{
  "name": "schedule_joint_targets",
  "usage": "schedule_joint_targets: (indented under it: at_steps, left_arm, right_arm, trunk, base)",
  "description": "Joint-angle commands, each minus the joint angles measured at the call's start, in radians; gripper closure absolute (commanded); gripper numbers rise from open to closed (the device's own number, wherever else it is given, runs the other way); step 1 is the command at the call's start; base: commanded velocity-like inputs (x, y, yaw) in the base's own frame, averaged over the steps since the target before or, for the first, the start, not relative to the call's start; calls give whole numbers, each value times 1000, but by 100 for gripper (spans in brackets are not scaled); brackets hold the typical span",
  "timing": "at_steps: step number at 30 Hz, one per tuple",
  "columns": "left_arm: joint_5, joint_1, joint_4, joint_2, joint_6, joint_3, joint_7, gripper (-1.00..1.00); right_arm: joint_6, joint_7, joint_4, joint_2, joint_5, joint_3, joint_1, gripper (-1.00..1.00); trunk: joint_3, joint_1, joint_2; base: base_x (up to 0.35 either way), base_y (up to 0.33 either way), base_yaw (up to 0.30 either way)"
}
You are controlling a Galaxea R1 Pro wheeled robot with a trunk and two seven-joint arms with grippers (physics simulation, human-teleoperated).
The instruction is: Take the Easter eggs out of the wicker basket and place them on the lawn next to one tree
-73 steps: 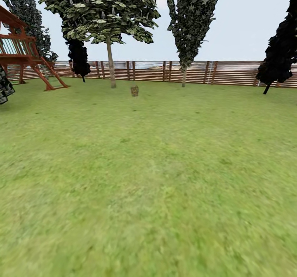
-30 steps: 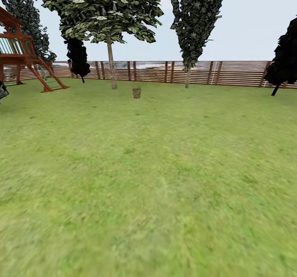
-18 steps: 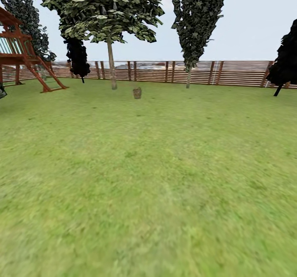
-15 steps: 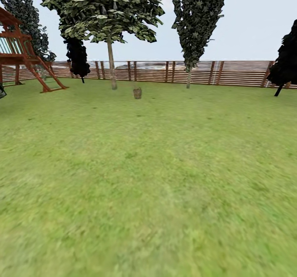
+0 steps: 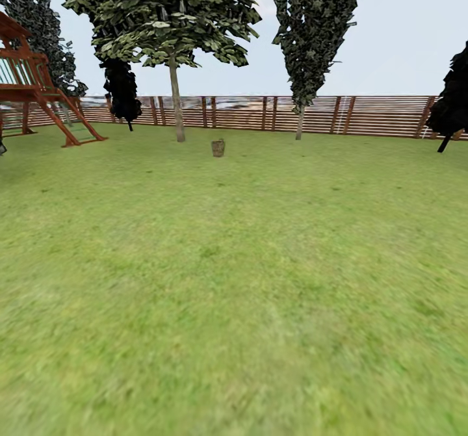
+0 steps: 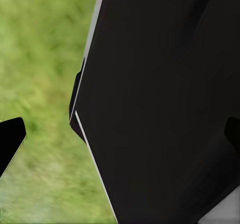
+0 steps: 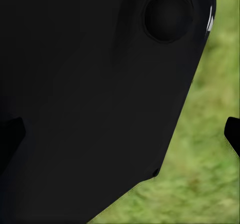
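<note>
The wicker basket (image 5: 218,148) is a small tan shape far off on the lawn (image 5: 234,280), a little right of the tree (image 5: 176,104) with the pale trunk and broad leaves. From this distance the Easter eggs cannot be made out. In the left wrist view, my left gripper (image 6: 120,136) is open, its dark fingertips (image 6: 10,140) standing wide apart over grass with a black part of the robot between them. My right gripper (image 7: 120,134) stands open the same way, with nothing held.
A brown slat fence (image 5: 364,115) closes the far side of the garden. A red wooden play frame (image 5: 39,95) stands at the far left. A narrow dark tree (image 5: 312,26) rises right of the basket, and a black bush (image 5: 452,108) stands at the far right.
The whole head view has shifted as the camera moved forward: basket, trees and fence look slightly nearer and sit a little further right. Nothing in the garden itself has moved.
</note>
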Motion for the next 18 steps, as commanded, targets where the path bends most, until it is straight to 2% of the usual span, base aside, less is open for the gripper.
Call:
schedule_joint_targets:
  at_steps: [1, 18]
  left_arm:
    - [2, 0, -1, 0, 3, 5, 1, -100]
    - [2, 0, -1, 0, 2, 5, 1, -100]
  right_arm:
    - [-1, -1, 0, 0, 3, 7, 0, -100]
    - [-1, -1, 0, 0, 3, 7, 0, -100]
  trunk:
    - [-1, 1, 0]
    - [-1, 1, 0]
  base:
    - [318, 133, 0]
    - [317, 135, 0]
